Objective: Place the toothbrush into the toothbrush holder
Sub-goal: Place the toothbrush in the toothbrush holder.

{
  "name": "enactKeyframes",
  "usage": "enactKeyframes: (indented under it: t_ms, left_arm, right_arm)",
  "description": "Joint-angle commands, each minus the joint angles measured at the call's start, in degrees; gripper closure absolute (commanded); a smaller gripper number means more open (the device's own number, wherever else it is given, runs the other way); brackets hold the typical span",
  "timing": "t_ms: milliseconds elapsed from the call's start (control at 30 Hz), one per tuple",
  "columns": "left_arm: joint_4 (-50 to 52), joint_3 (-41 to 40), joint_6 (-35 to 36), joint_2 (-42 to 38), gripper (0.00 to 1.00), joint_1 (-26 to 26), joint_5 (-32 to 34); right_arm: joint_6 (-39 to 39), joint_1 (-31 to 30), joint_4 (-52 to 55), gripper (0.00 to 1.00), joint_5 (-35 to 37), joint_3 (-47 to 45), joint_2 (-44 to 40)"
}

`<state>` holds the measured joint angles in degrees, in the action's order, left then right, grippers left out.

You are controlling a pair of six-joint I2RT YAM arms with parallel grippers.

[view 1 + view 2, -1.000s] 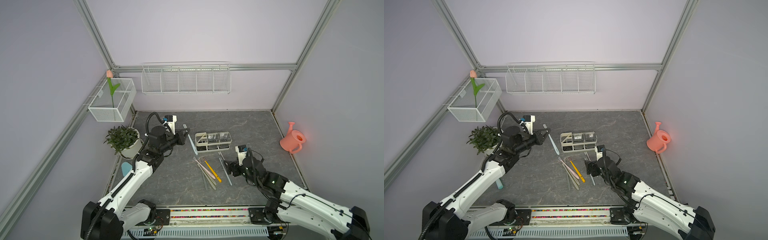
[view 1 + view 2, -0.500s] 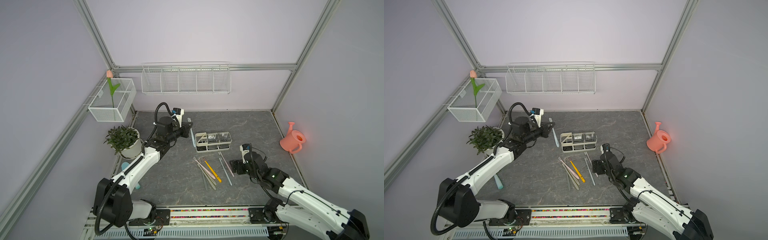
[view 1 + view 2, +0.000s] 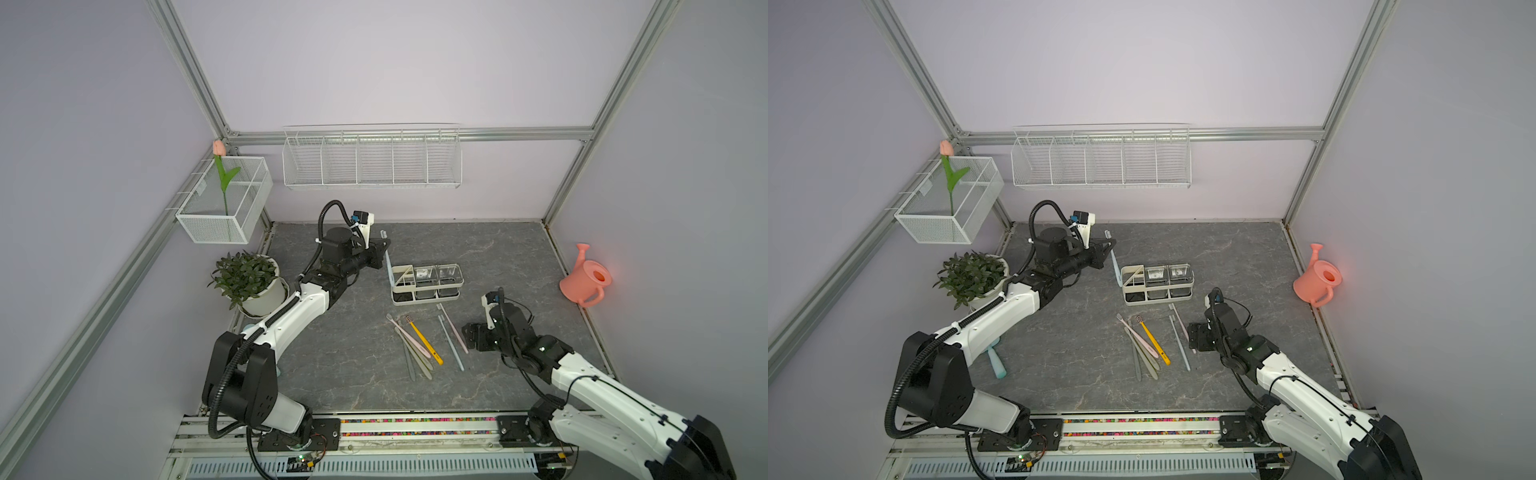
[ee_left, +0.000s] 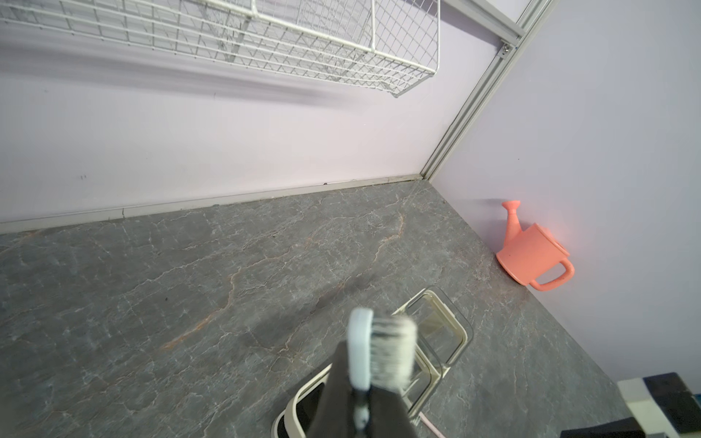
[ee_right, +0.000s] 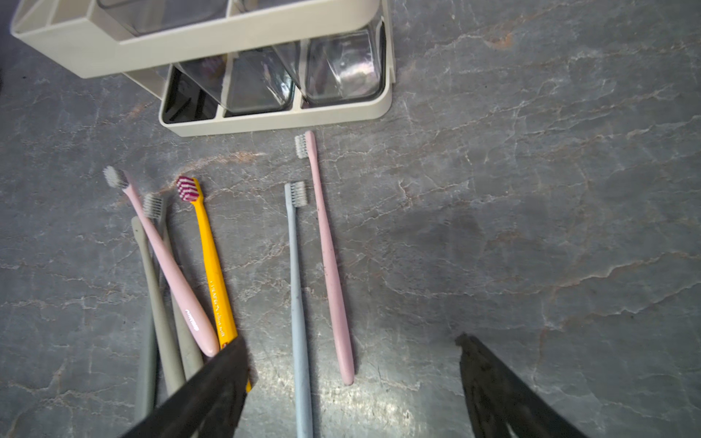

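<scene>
My left gripper is shut on a pale blue toothbrush, held nearly upright with the bristles up. Its handle hangs down at the left end of the cream toothbrush holder. I cannot tell whether the tip is inside. In the left wrist view the brush head sticks out above the shut left gripper, with the holder below. My right gripper stands open low over the handles of loose brushes.
Several toothbrushes lie in front of the holder, among them a yellow one, a pink one and a grey-blue one. A potted plant stands at the left and a pink watering can at the right. A wire basket and a mesh box hang on the walls.
My left gripper has carried the blue toothbrush to the right, up to the holder's left end. My right arm drew back a little to the right, then stayed still.
</scene>
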<state>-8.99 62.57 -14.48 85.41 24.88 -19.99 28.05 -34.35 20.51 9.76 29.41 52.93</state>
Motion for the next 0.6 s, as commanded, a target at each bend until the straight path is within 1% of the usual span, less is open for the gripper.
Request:
enactKeyframes:
  t_ms: [0, 167, 333, 467, 567]
  left_arm:
    - [-1.8, 3.3, 1.4, -0.4, 1.00, 0.2, -0.4]
    - [-3.9, 5.9, 2.8, 2.7, 1.00, 0.2, -1.4]
    - [-3.3, 8.3, 9.7, 5.8, 1.00, 0.2, -6.0]
    - [-4.7, 7.3, 13.0, 5.6, 1.00, 0.2, -4.6]
    - [-6.6, 6.7, 13.7, 4.9, 1.00, 0.2, -5.7]
  right_arm:
    - [-1.1, 1.8, -2.5, 0.11, -2.2, -1.2, 0.7]
    - [-1.2, 4.4, -2.8, 0.11, -3.9, -0.8, 1.0]
    - [-2.0, 5.4, -1.9, 0.11, -4.2, -0.8, -1.8]
    - [-2.3, 6.7, -1.4, 0.11, -3.3, -1.2, -2.7]
    - [-2.3, 7.9, -2.0, 0.11, -4.3, -1.5, -1.6]
